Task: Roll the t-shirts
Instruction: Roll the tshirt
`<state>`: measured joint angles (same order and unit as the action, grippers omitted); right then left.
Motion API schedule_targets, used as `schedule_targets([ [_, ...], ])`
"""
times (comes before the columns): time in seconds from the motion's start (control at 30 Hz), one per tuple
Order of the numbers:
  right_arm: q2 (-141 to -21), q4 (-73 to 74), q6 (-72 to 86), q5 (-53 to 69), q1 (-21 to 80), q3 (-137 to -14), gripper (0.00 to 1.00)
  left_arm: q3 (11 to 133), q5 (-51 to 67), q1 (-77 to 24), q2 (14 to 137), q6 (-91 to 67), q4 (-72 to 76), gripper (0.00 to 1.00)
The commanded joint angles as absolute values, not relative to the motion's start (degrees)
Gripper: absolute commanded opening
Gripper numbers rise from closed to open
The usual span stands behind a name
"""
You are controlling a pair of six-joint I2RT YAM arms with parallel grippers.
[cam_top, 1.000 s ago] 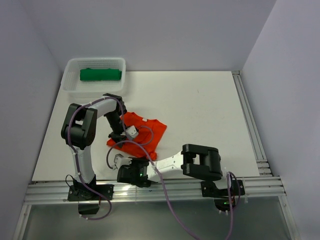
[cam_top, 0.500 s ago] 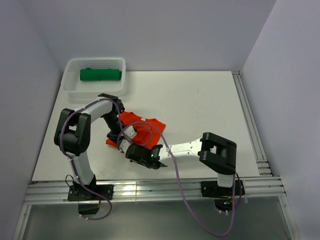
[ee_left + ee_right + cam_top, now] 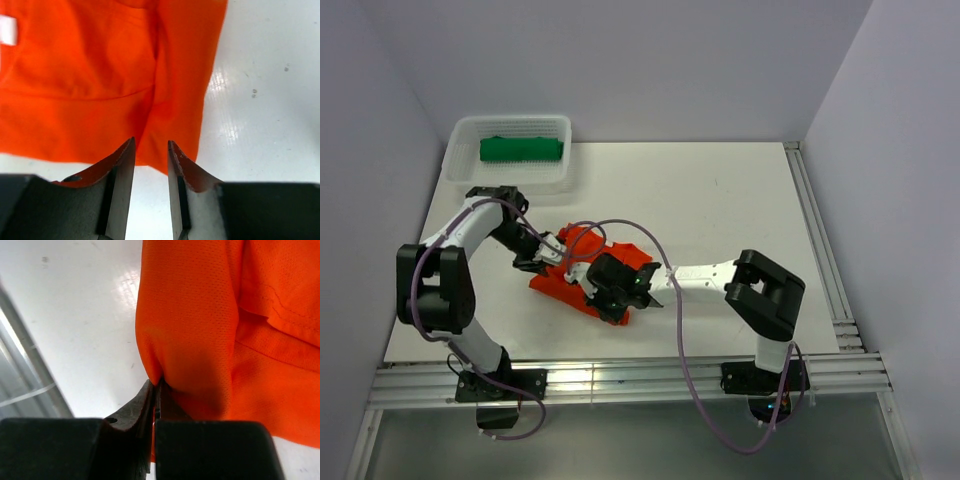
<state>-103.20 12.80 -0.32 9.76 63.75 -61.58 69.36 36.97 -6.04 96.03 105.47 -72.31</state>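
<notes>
The orange-red t-shirt (image 3: 560, 290) lies bunched and partly folded on the white table, left of centre. My right gripper (image 3: 610, 292) sits on its near right part and is shut on a fold of the cloth (image 3: 200, 315), pinched at the fingertips (image 3: 156, 382). My left gripper (image 3: 553, 260) is at the shirt's left edge. In the left wrist view its jaws (image 3: 150, 142) stand a little apart over the edge of the orange cloth (image 3: 100, 75), gripping nothing. The dark green t-shirt (image 3: 521, 149) lies rolled in the basket.
The white mesh basket (image 3: 460, 165) stands at the table's far left corner. An aluminium rail (image 3: 815, 230) runs along the right edge and another along the near edge (image 3: 650, 375). Purple cables loop over the shirt (image 3: 620, 228).
My right gripper has stayed on the shirt, still shut on it. My left arm has swung out to the left. The shirt lies almost as it did before.
</notes>
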Motion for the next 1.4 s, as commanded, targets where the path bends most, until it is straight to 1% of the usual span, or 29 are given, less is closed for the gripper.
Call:
schedule_targets([
  [0.0,-103.62,13.54,1.93,20.28,59.69,-61.44,0.00,67.77,42.18,-4.40,90.97,108.72,-69.97,0.37],
  [0.17,-104.68,13.18,2.37,26.44,56.69,-61.26,0.00,66.63,48.24,-0.62,87.72,110.30,-67.42,0.41],
  [0.23,-105.37,13.01,3.07,31.52,54.60,-61.26,0.00,64.00,48.95,-0.09,84.57,110.65,-64.96,0.42],
  [0.37,-108.71,14.50,4.13,42.52,49.84,-63.28,0.00,57.41,48.43,-0.09,78.23,112.76,-58.99,0.45],
  [0.5,-113.89,15.82,5.89,51.40,45.62,-65.56,0.00,51.61,47.55,-0.09,73.58,117.94,-58.27,0.50],
  [0.73,-116.10,9.33,12.12,65.73,40.79,-64.78,0.00,44.04,45.44,-1.93,68.73,120.40,-51.60,0.55],
  [0.83,-116.19,9.39,13.36,68.28,39.91,-65.21,0.00,41.66,45.00,-3.51,67.94,121.29,-48.79,0.59],
  [0.97,-116.19,10.55,12.83,69.52,39.73,-65.74,0.00,40.96,45.61,-5.09,68.73,119.80,-45.62,0.60],
  [1.13,-116.45,10.90,12.83,70.40,39.73,-65.92,0.00,39.46,43.51,-7.90,70.05,117.43,-40.44,0.61],
  [1.3,-117.68,11.43,12.66,71.54,39.64,-66.45,0.00,37.79,39.29,-12.12,72.41,113.30,-35.16,0.60],
  [1.37,-117.86,10.72,12.92,71.11,39.64,-66.09,0.00,38.23,38.41,-13.53,73.82,111.89,-34.98,0.56],
])
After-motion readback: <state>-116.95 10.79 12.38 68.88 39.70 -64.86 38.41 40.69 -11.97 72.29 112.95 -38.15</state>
